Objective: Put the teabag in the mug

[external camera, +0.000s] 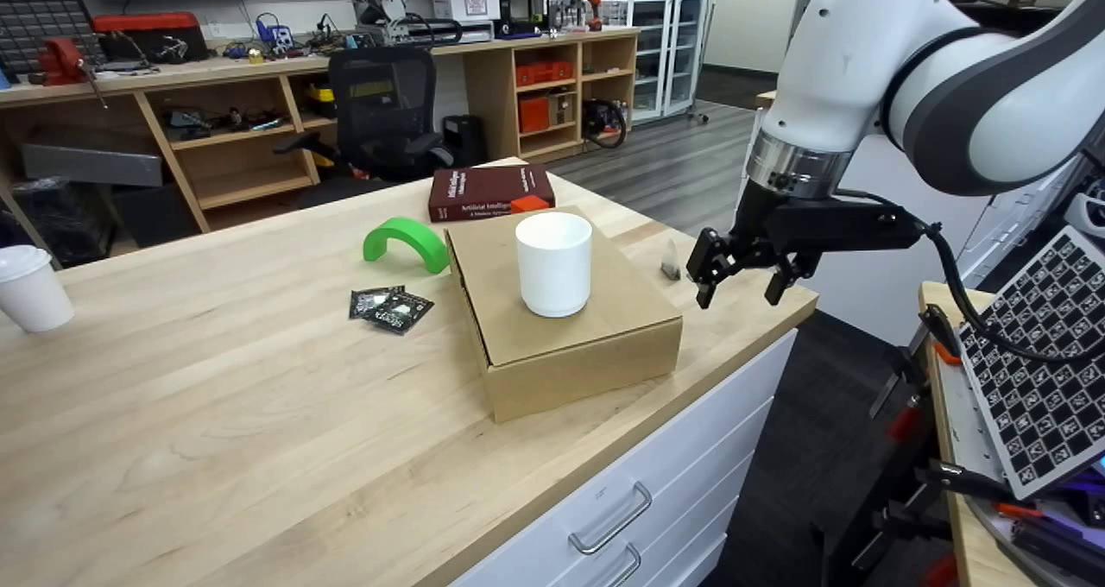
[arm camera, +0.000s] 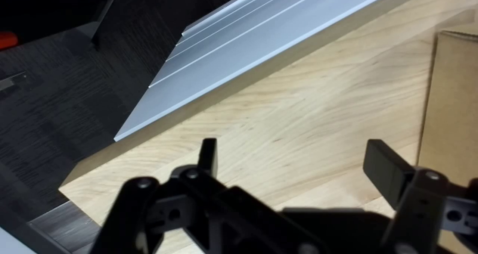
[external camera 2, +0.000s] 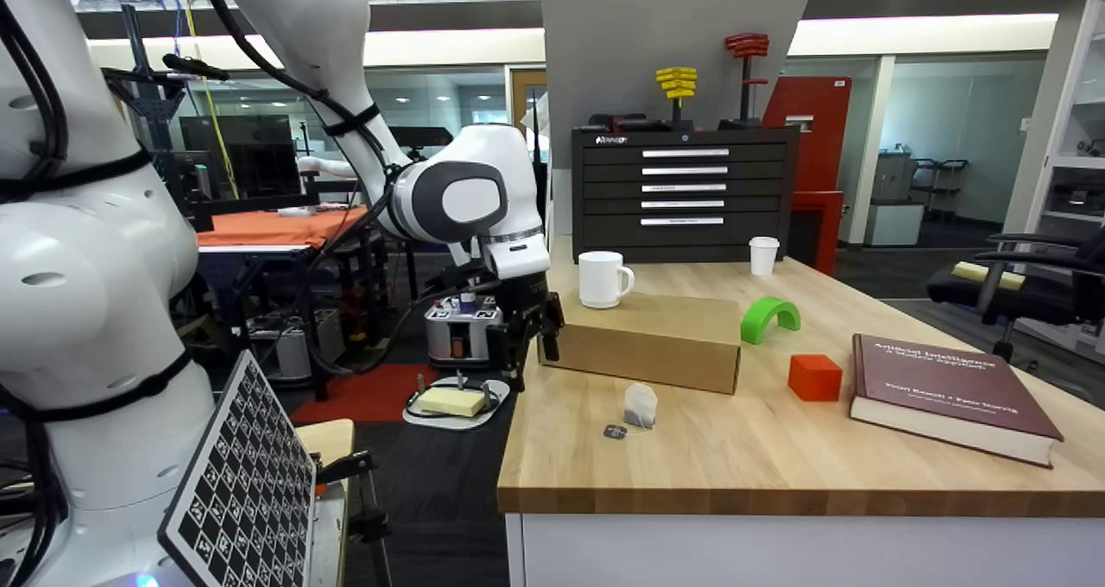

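Observation:
The teabag, a small pale pouch, stands on the wooden table near its edge, in both exterior views (external camera: pixel 671 263) (external camera 2: pixel 640 406). Its dark tag (external camera 2: pixel 615 432) lies beside it. It is not visible in the wrist view. The plain white mug (external camera: pixel 554 266) stands upright on top of a cardboard box (external camera: pixel 596 371); it also shows in an exterior view with its handle (external camera 2: pixel 599 280). My gripper (external camera: pixel 740 298) is open and empty, above the table's corner area, beside the teabag and apart from it. In the wrist view the fingers (arm camera: pixel 291 157) are wide apart over bare wood.
The box (arm camera: pixel 450 112) lies at the right in the wrist view. A green arch (external camera: pixel 406 240), a red block (external camera 2: pixel 814 377), a thick book (external camera 2: pixel 954 393), dark packets (external camera: pixel 391 308) and a white lidded cup (external camera: pixel 33 289) are on the table. White drawers (external camera: pixel 621 518) are below its edge.

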`<state>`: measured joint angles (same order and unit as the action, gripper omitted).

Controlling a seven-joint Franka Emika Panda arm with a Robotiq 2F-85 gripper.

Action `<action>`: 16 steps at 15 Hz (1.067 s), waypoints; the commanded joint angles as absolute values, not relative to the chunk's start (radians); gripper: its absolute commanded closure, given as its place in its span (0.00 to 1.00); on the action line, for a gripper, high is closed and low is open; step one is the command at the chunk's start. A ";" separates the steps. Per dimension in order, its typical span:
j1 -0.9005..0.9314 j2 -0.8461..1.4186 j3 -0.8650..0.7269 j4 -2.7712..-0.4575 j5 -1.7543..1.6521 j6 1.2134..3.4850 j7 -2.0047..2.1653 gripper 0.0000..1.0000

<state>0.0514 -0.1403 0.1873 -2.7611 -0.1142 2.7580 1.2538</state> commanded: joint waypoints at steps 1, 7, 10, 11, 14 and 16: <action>0.041 -0.131 0.188 -2.749 -0.126 2.761 1.251 0.00; 0.036 -0.156 0.167 -2.713 -0.130 2.753 1.216 0.00; 0.018 -0.167 0.166 -2.672 -0.163 2.755 1.230 0.00; -0.005 -0.148 0.163 -2.645 -0.199 2.759 1.250 0.00; -0.071 -0.116 0.139 -2.586 -0.270 2.764 1.298 0.00; -0.101 -0.074 0.113 -2.548 -0.276 2.759 1.300 0.00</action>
